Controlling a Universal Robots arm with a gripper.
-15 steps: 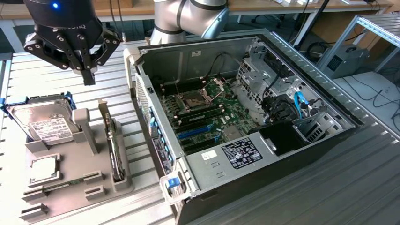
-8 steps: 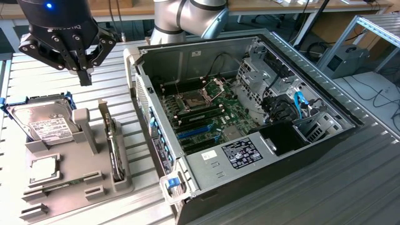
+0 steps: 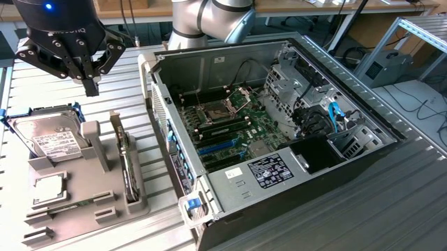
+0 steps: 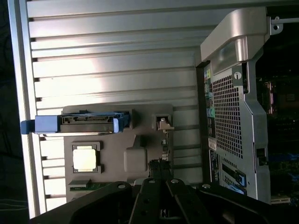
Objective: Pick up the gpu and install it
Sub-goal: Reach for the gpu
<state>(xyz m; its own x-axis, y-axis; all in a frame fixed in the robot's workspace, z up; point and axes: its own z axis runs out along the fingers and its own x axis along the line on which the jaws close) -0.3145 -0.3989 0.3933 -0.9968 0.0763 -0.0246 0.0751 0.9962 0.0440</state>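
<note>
The pincer hangs in the air at the exterior view's left, above the far end of a grey holder tray. Its fingers are drawn together with nothing between them. The gpu stands on edge in a slot along the tray's right side, a thin dark card, untouched and below the pincer. In the wrist view the pincer sits right over the card's upper edge, which runs along the tray towards the camera.

On the tray's left a hard drive with a white label leans in a blue caddy, and nearer lies a square CPU chip. To the tray's right an open computer case lies on the slatted metal desk, its motherboard exposed, well apart from the gpu.
</note>
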